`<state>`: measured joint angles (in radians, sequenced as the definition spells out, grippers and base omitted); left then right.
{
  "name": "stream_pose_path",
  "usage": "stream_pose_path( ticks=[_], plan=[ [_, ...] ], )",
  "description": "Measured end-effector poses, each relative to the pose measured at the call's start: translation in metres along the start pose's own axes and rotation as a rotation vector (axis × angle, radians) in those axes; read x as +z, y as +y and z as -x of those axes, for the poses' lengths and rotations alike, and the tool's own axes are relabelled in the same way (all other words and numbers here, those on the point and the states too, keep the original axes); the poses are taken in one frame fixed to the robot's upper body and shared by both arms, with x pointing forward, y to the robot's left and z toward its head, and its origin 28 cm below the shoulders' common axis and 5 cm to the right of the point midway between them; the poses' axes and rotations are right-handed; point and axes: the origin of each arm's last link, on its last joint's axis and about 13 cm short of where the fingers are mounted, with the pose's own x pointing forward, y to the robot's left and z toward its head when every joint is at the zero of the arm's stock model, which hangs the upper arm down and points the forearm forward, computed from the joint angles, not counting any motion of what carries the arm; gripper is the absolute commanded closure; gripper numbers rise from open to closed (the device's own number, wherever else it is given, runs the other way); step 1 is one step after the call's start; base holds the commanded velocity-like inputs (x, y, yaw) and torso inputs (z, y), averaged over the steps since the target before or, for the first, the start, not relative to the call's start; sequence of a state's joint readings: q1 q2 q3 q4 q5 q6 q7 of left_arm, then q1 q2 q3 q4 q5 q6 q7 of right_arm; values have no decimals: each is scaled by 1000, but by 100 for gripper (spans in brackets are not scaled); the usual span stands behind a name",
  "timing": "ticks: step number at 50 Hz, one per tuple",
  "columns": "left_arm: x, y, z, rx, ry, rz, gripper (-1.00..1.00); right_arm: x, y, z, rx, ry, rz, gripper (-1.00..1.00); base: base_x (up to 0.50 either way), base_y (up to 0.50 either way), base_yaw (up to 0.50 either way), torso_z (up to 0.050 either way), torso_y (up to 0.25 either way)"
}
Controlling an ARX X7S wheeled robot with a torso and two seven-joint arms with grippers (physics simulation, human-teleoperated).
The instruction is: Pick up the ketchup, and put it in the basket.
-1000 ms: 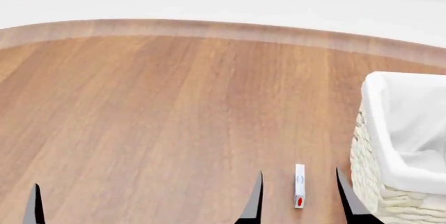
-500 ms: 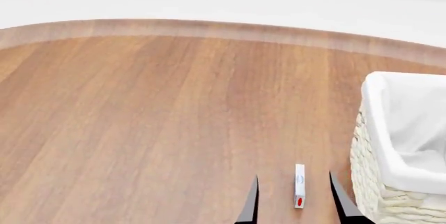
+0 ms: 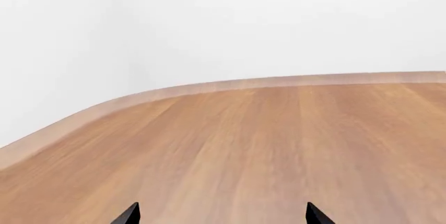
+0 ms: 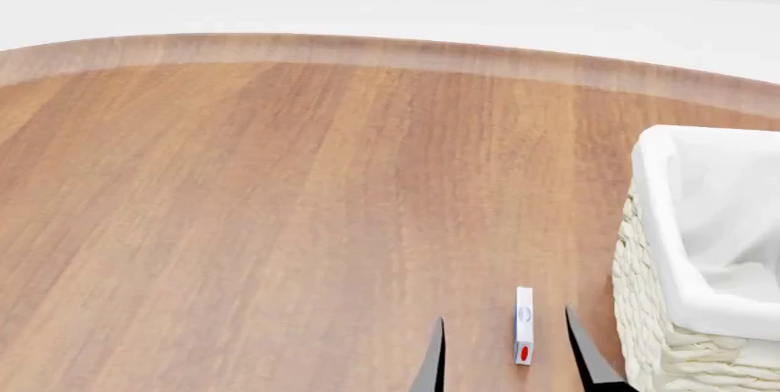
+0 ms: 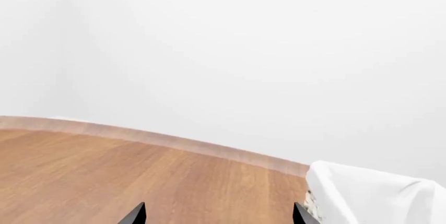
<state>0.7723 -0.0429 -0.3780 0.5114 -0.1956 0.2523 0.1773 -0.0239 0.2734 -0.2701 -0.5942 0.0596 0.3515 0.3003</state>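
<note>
The ketchup is in the head view. The basket (image 4: 664, 337) stands at the right of the head view, cream wicker with a white cloth liner (image 4: 707, 218) over its rim; a corner of its liner (image 5: 362, 198) shows in the right wrist view. My right gripper (image 4: 505, 317) is open low in the head view, just left of the basket. Its wrist view shows only bare wood between the open right gripper (image 5: 219, 207) tips. My left gripper (image 3: 223, 207) is open over bare wood and is outside the head view.
The ketchup, a small white packet with a red end (image 4: 524, 326), lies on the wooden table (image 4: 268, 209), appearing between my right fingertips in the head view. The table's curved far edge (image 4: 365, 49) runs across the back, with white beyond it.
My right gripper's fingertips have slid down toward the bottom of the head view. The left fingertip seen a second ago at the lower left has gone out of that view.
</note>
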Motion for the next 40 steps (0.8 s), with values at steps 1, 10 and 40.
stream_pose_path(
  ticks=[1,10,40],
  plan=[
    [-2,0,1,2,8,1,-100,0,0,0,0,0,0,-100,0,0,0,0,0],
    [-17,2,10,32,61,1,-100,-1,0,0,1,4,1,-100,0,0,0,0,0],
    [-51,10,12,90,186,35,-100,-2,1,0,4,8,3,-100,0,0,0,0,0]
  ],
)
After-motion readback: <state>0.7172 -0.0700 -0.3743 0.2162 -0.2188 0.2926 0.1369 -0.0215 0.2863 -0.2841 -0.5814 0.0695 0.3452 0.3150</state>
